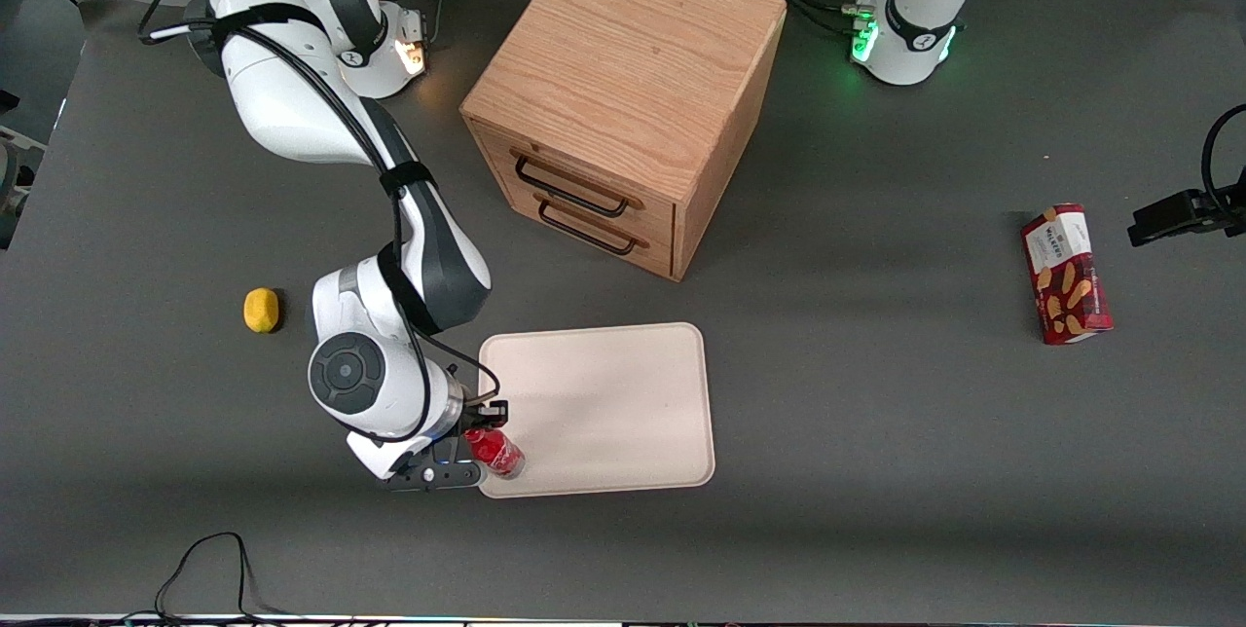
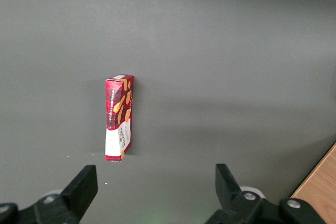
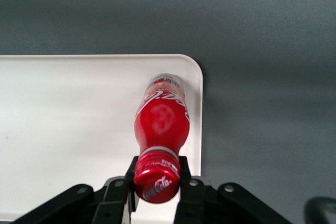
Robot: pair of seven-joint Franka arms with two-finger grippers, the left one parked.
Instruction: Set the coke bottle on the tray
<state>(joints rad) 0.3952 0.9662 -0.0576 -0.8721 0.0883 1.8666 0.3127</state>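
Observation:
The small red coke bottle [image 1: 496, 453] with a red cap and white script stands at the tray's corner nearest the front camera, toward the working arm's end. In the right wrist view the coke bottle [image 3: 161, 121] is over the tray [image 3: 73, 103], close to its rounded corner. My right gripper [image 1: 484, 430] is shut on the bottle's cap, with the fingers [image 3: 130, 170] pressed against both sides. The cream-white tray [image 1: 623, 393] lies flat on the grey table. Whether the bottle's base rests on the tray is hidden.
A wooden two-drawer cabinet [image 1: 623, 101] stands farther from the front camera than the tray. A yellow lemon-like object [image 1: 261, 310] lies toward the working arm's end. A red snack box [image 1: 1066, 274] lies toward the parked arm's end and also shows in the left wrist view [image 2: 119, 116].

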